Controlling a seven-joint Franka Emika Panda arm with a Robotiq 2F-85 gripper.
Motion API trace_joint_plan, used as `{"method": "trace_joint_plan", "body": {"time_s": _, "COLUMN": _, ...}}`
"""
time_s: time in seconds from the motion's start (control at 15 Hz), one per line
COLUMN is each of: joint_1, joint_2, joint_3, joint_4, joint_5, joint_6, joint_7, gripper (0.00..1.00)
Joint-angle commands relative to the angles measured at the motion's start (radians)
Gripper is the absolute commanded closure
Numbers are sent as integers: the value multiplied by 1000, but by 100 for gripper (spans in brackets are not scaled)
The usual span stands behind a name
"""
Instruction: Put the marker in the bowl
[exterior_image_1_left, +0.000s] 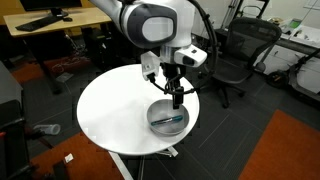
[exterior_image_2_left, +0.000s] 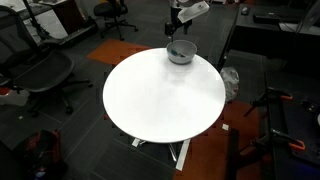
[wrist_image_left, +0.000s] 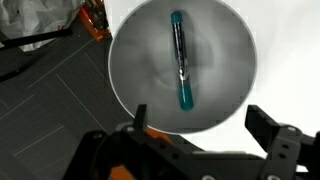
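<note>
The marker (wrist_image_left: 181, 60), dark with a teal end, lies inside the grey bowl (wrist_image_left: 135, 50) in the wrist view. In an exterior view the bowl (exterior_image_1_left: 156, 122) sits near the edge of the round white table, with the marker (exterior_image_1_left: 171, 119) in it. It also shows in an exterior view as the bowl (exterior_image_2_left: 180, 54) at the table's far edge. My gripper (wrist_image_left: 200, 125) is open and empty, hanging just above the bowl; it shows in both exterior views (exterior_image_1_left: 177, 100) (exterior_image_2_left: 178, 38).
The round white table (exterior_image_1_left: 115, 110) (exterior_image_2_left: 160, 95) stands on a pedestal. Black office chairs (exterior_image_1_left: 240, 50) (exterior_image_2_left: 45, 70) stand around it, with desks behind. A white bag and an orange thing (wrist_image_left: 95, 20) lie on the dark floor beside the table.
</note>
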Motion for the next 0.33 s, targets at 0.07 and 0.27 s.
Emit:
{"method": "trace_joint_plan", "body": {"time_s": 0.07, "joint_1": -2, "joint_2": 3, "joint_3": 1, "joint_4": 7, "joint_5": 0, "joint_6": -12, "joint_7": -1, "gripper": 0}}
{"method": "trace_joint_plan", "body": {"time_s": 0.27, "joint_1": -2, "joint_2": 7, "joint_3": 1, "joint_4": 12, "joint_5": 0, "joint_6": -14, "joint_7": -1, "gripper": 0}}
